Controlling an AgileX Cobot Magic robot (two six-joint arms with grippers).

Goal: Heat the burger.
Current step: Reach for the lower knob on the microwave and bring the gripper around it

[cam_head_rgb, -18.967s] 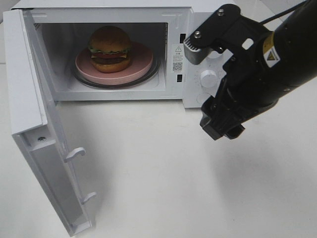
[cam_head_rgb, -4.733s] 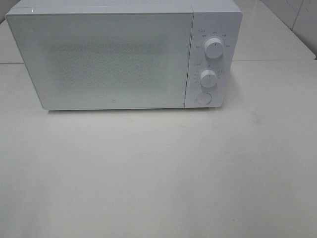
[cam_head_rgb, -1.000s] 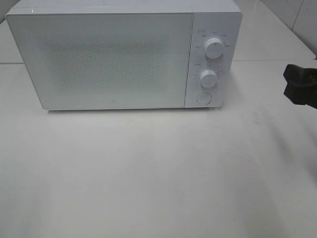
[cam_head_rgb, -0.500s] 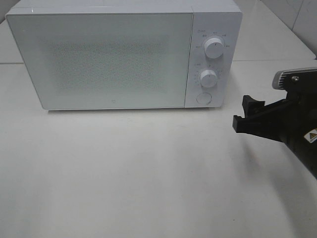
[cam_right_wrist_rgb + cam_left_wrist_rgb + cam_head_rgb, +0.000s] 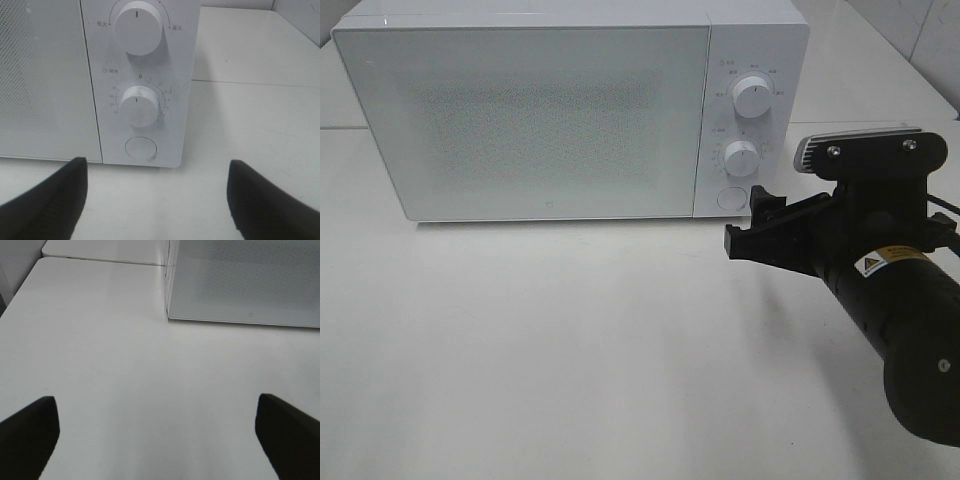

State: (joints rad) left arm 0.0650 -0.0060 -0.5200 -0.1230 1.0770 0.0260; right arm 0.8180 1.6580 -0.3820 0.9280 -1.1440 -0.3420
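Table (image 5: 570, 350): white; one microwave (image 5: 540, 120), door shut.
Knobs (image 5: 752, 97): two; button (image 5: 730, 198): one.
Burger: inside the microwave.
Right gripper (image 5: 748, 222): spread, empty, near button.
Left gripper (image 5: 155, 405): spread, empty, over table.

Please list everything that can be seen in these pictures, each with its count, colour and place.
microwave: one, white, door shut, at the back of the table
upper knob: one, white, on the panel right of the door
lower knob: one, white, under the upper knob
round button: one, white, under the lower knob
table: one, white, under everything
right hand: one, black, open, before the panel, near the round button
left hand: one, black, open, over the table before the microwave
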